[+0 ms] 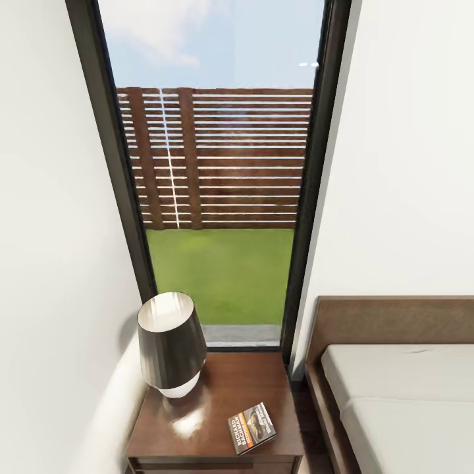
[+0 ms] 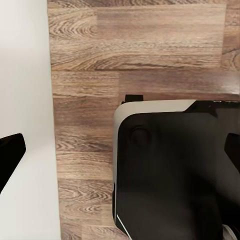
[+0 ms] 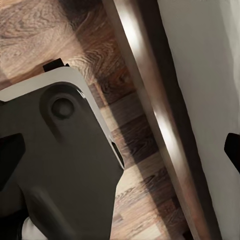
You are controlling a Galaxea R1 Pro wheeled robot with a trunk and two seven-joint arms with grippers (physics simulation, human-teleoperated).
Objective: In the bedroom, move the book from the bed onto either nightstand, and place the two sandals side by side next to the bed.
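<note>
Head view: the book [image 1: 252,428] is lying flat on the nightstand [image 1: 217,395] at lower centre, near its front right corner, with a dark-shaded lamp [image 1: 171,343] standing at the rear left; the bed [image 1: 401,395] is occupying the lower right. Wrist views: each end effector is hanging over wood-plank floor [image 2: 140,55] with only dark fingertips [image 2: 10,155] showing at the frame edges, wide apart; both are gripping nothing.

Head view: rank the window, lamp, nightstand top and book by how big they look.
1. Window, by far the largest.
2. Nightstand top.
3. Lamp, though it stands nearer the camera than the tabletop's far edge, so this ranking against the top is unsure.
4. Book, clearly the smallest.
</note>
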